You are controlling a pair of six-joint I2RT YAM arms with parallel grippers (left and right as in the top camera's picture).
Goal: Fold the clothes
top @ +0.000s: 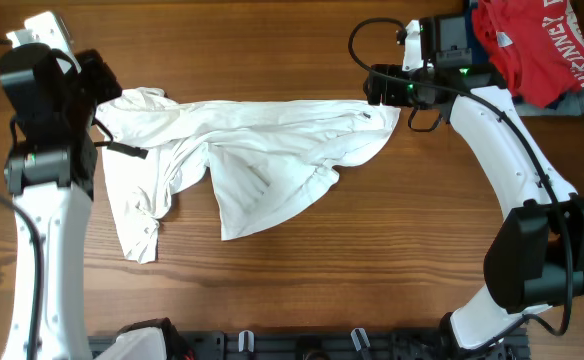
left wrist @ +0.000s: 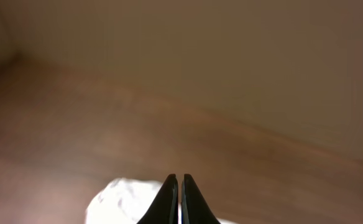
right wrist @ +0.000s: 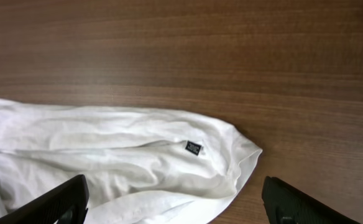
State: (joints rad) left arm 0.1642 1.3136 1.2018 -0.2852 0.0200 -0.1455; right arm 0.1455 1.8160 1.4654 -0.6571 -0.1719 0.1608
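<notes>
The white T-shirt lies crumpled across the middle of the wooden table, stretched left to right, with one part hanging toward the front left. My left gripper is near the shirt's left end. In the left wrist view its fingers are shut, with white fabric lying below them. My right gripper is just above the shirt's right end. In the right wrist view it is wide open over the cloth, near a small black label.
A red garment with white lettering lies on a blue garment at the back right corner. A black rack runs along the front edge, with a white object at its left end.
</notes>
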